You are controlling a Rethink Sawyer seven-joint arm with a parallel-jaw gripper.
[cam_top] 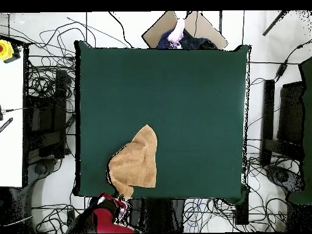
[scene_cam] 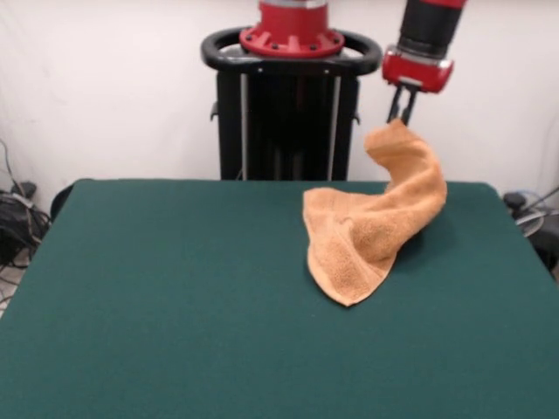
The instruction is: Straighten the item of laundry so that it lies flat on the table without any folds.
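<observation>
Orange-tan terry towel (scene_cam: 371, 227) is seen bunched and twisted, one corner lifted clear while the lower part rests on the green felt bench (scene_cam: 175, 288). In the front view the resting mass sits toward 2 o'clock of the bench's centre, a pointed corner aimed at 6 o'clock. In the overhead view the towel (cam_top: 137, 163) is found toward 7 o'clock, close to the bench (cam_top: 183, 91) edge nearest the robot. Folds and a roll are visible along the raised part; flatness is not yet achieved.

Risk noted: the grip appears to be on a small pinch of cloth, so the corner could slip free under the hanging weight and fall into a fresh fold. A pull toward the near edge could also drag cloth off the bench.

The hand (scene_cam: 403, 112) is closed on the towel's top corner. The arm descends steeply from 12 o'clock, tilted slightly, its red wrist just above the pinch point, well above the bench surface.
</observation>
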